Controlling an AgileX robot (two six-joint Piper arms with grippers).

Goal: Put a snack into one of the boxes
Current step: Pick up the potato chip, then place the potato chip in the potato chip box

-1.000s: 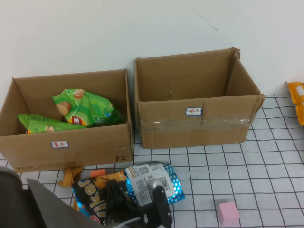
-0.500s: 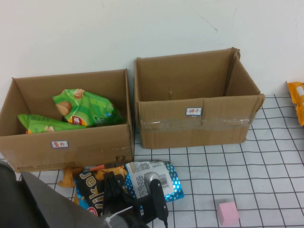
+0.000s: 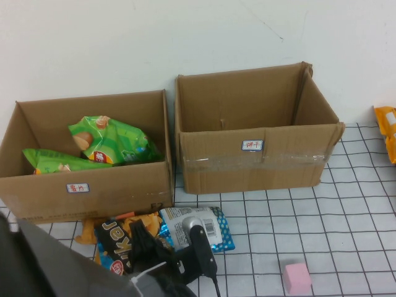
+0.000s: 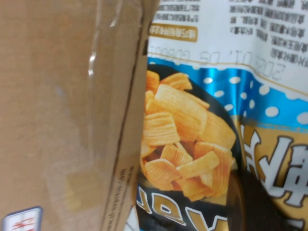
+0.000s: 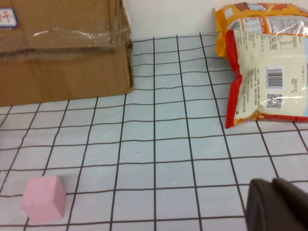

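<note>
A snack packet lies on the gridded table [image 3: 322,210] just in front of the lower, wider box [image 3: 124,192], the landmark here, and the left gripper [image 3: 201,247] is down over that blue dotted packet [image 3: 219,229]. Its dark fingers sit on the packet's black part, near the crisp picture, and appear drawn in on the foil, though the contact itself is hidden from above; I judge it a grip just being made, not a settled hold. The left wrist view shows the box's cardboard front right beside the packet's ridged-crisp picture, so the snack rests almost against the box front, and a lift would need to clear that wall before going over the rim. Nearer the box's left end lies the blue packet's black and orange part [image 3: 117,238], partly under the arm. Inside the box two green bags [image 3: 108,145] already rest against the back and left walls, one of them reaching almost to the right wall. The taller taped box [image 3: 253,158] stands just right of the landmark box, touching or nearly so. Well to the right of the landmark box, the right gripper [image 5: 276,204] is parked low over the table, jaws closed on nothing, near a pink cube [image 3: 297,276] and a red-edged bag [image 5: 267,72] that stands propped up.
</note>
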